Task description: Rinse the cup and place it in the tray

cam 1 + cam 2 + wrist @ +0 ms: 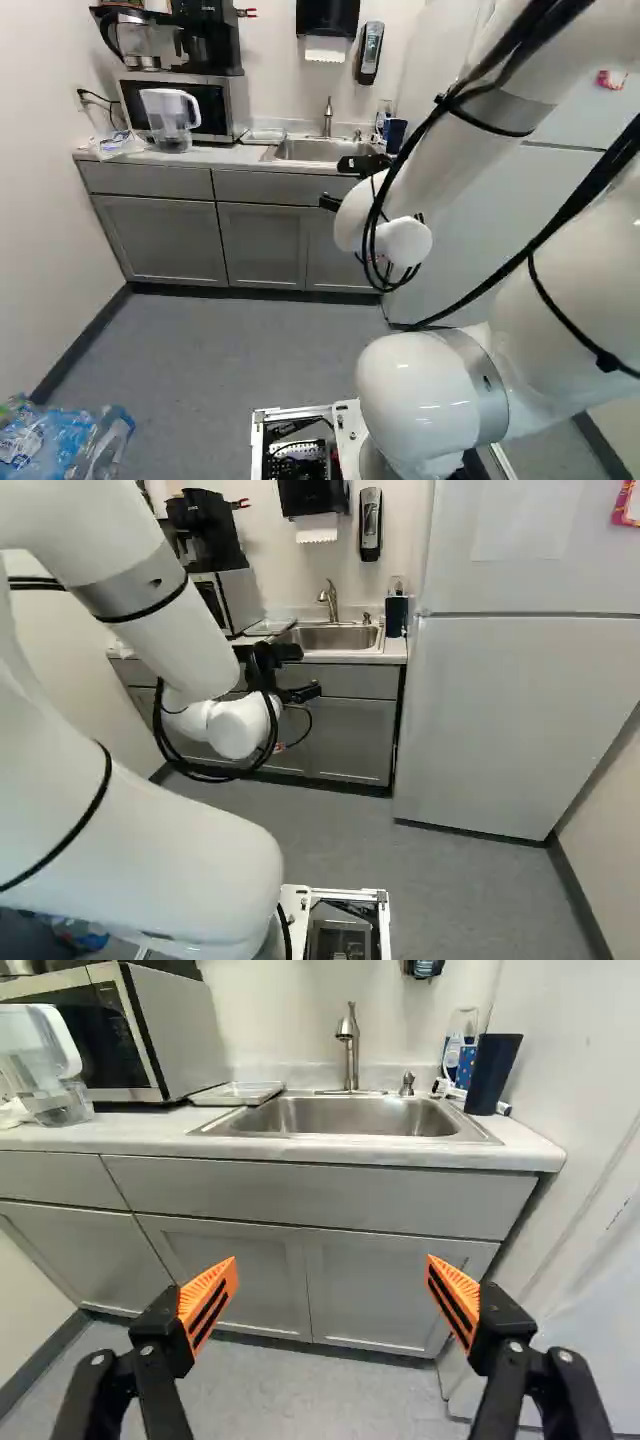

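Left base view: stainless sink set in the countertop; shallow tray just beside it, toward the microwave. Water filter pitcher farther from the sink, in front of the microwave; coffee maker atop the microwave. Bundle of plastic bottles sits on the floor, well apart from the sink. Right base view: gripper hangs on the near side of the sink. Refrigerator stands past the sink's end opposite the tray. Paper towel dispenser and soap dispenser on the wall above the sink. Wrist view: gripper open, orange pads spread wide, sink ahead. Dark blue cup stands upright just beside the sink, at its refrigerator end. Faucet rises behind the basin.
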